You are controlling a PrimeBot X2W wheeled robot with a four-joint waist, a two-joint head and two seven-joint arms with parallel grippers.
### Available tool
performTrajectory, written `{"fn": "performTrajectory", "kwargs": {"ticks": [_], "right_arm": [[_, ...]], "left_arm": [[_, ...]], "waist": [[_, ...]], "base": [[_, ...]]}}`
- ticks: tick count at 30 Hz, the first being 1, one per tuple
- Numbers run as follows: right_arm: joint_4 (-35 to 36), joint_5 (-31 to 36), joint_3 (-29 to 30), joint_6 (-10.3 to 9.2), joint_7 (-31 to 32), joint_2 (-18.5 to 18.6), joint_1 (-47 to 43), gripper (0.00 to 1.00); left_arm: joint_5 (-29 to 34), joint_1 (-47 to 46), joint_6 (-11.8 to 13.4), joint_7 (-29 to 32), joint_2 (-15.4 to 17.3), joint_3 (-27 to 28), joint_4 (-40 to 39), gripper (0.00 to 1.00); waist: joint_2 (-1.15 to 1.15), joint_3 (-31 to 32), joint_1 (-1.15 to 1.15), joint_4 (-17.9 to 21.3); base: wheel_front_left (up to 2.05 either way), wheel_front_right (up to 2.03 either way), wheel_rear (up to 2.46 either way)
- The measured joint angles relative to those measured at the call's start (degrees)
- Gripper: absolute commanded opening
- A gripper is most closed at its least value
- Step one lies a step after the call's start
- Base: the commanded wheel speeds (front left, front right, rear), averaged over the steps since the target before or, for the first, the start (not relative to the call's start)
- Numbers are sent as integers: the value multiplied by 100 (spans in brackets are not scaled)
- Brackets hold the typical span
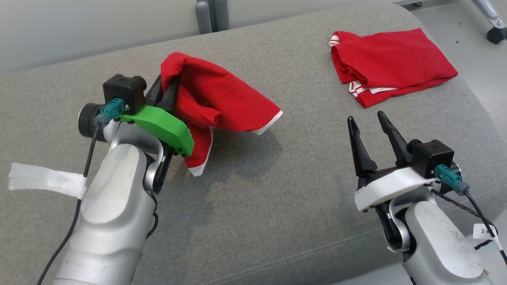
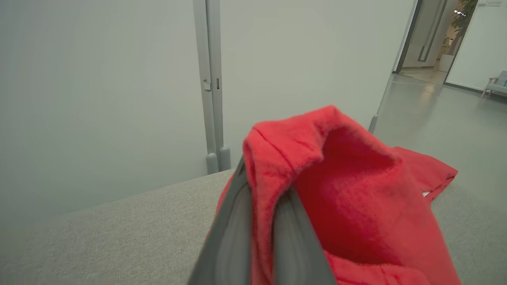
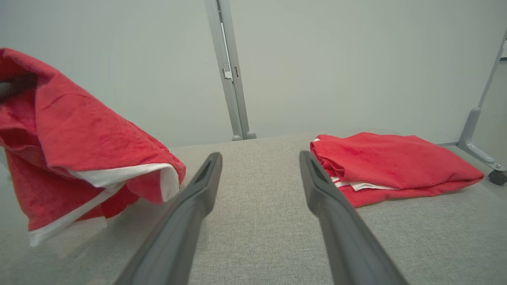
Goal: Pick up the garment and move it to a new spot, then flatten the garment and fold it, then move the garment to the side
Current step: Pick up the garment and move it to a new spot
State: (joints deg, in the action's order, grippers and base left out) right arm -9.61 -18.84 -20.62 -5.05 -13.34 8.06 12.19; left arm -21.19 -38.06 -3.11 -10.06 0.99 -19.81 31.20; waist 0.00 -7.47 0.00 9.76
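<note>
the left hand clamped the red garment, which draped toward its three o'clock; the right hand stood open.

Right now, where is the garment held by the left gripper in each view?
Head view: garment left of centre, pinched in the shut left gripper.
Left wrist view: garment centre to lower right, draped over the fingers.
Right wrist view: garment at the far left, hanging over the grey cushion.
Shared landmark: the grey upright post behind the cushion.
</note>
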Motion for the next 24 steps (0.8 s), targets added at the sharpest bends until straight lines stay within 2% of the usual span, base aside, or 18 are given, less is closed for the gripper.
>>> {"fn": "performTrajectory", "kwargs": {"ticks": [5,12,13,15,16,24], "right_arm": [[-1,0,21,0,-11,1,6,100],[-20,-1,32,45,-33,-12,19,100],[-25,-1,34,45,-33,-13,19,100],[-38,-1,40,45,-48,-14,20,100],[-42,-1,42,45,-52,-14,20,100],[-137,-1,143,43,-59,2,21,100]], "left_arm": [[-24,133,240,-2,33,-427,34,0],[-314,555,422,42,53,-1395,160,0],[-321,597,441,52,56,-1503,174,8],[-339,658,470,53,60,-1671,180,64],[-344,672,499,52,64,-1737,180,100],[-698,714,522,-30,98,-2198,-11,100]], "waist": [[0,-129,0,177],[0,-302,0,372],[0,-316,0,383],[0,-334,0,396],[0,-340,0,399],[0,-295,0,320]], "base": [[0,0,0],[0,0,0],[0,0,0],[0,0,0],[0,0,0],[0,0,0]]}}
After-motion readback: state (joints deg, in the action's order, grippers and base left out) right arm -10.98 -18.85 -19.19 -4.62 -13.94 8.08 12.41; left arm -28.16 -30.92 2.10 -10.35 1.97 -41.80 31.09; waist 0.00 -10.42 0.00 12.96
